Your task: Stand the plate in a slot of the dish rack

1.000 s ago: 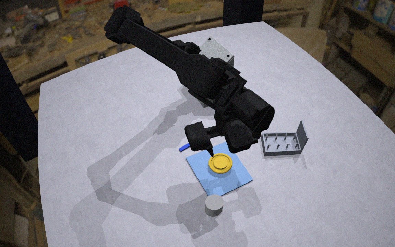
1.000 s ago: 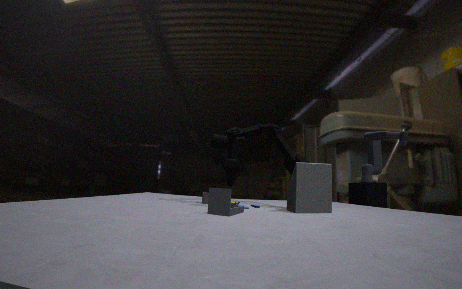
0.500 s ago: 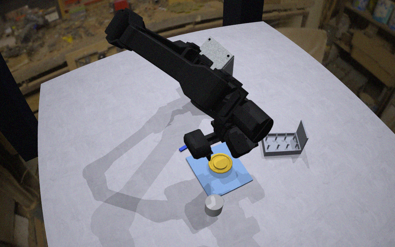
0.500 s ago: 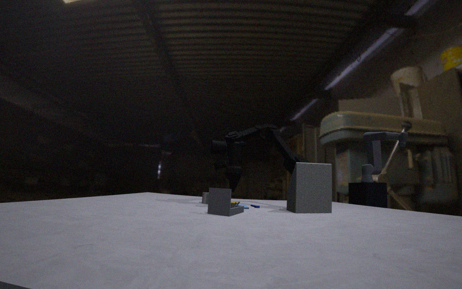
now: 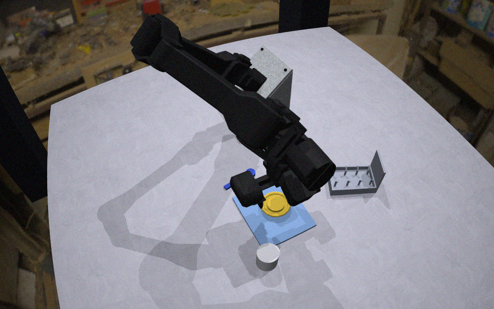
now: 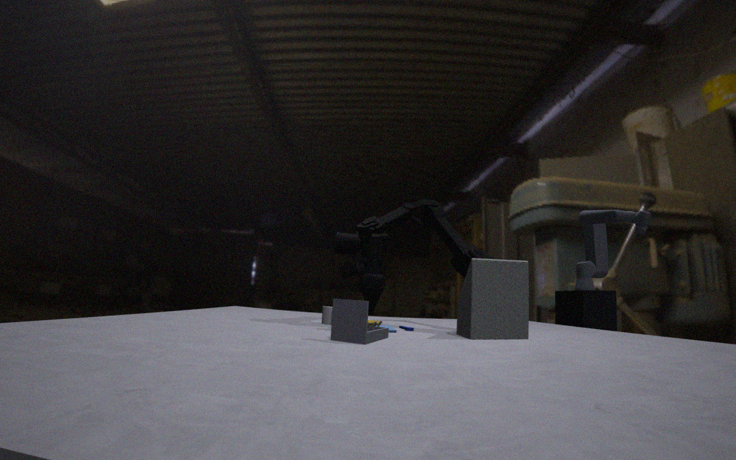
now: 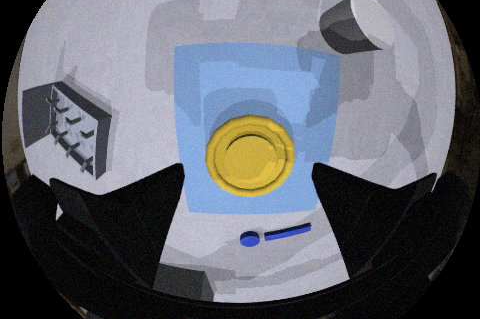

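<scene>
The yellow round plate [image 5: 275,202] [image 6: 374,322] [image 7: 250,156] lies flat on the light blue square mat [image 5: 285,232] [image 7: 260,54]. My gripper [image 5: 277,204] [image 6: 370,312] [image 7: 249,171] is open and empty, pointing down above the plate. In the wrist view the fingertips stand to either side of the plate, with a gap on each side. The exact height over it is hard to tell. The grey dish rack [image 5: 352,191] [image 6: 349,320] [image 7: 104,144] has short pegs in two rows and a tall end panel. It stands apart from the mat, and no plate is in it.
A white-topped grey cylinder [image 5: 268,255] [image 6: 326,314] [image 7: 372,21] stands just off one corner of the mat. A blue spoon-like piece [image 5: 250,172] [image 6: 406,328] [image 7: 287,231] lies off the side nearer the base. A tall grey box [image 5: 273,73] [image 6: 496,297] [image 7: 182,281] stands by the arm.
</scene>
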Tool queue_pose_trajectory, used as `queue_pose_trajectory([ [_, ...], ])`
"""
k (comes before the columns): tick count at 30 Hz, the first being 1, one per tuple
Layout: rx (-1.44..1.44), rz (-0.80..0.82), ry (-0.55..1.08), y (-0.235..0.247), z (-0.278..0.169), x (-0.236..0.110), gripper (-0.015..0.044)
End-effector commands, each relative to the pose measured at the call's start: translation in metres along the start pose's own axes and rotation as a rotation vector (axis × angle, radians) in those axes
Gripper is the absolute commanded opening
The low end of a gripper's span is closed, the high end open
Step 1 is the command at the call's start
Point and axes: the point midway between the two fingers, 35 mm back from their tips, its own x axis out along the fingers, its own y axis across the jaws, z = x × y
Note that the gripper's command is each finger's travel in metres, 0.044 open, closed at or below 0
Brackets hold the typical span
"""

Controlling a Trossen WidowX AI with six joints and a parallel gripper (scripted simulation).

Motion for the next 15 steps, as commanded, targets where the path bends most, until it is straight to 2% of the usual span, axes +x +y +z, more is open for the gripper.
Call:
queue_pose_trajectory([
  [1,-0.008,-0.005,0.006,0.000,-0.002,0.009,0.0400],
  [15,-0.008,-0.009,0.006,-0.002,-0.003,0.031,0.0400],
])
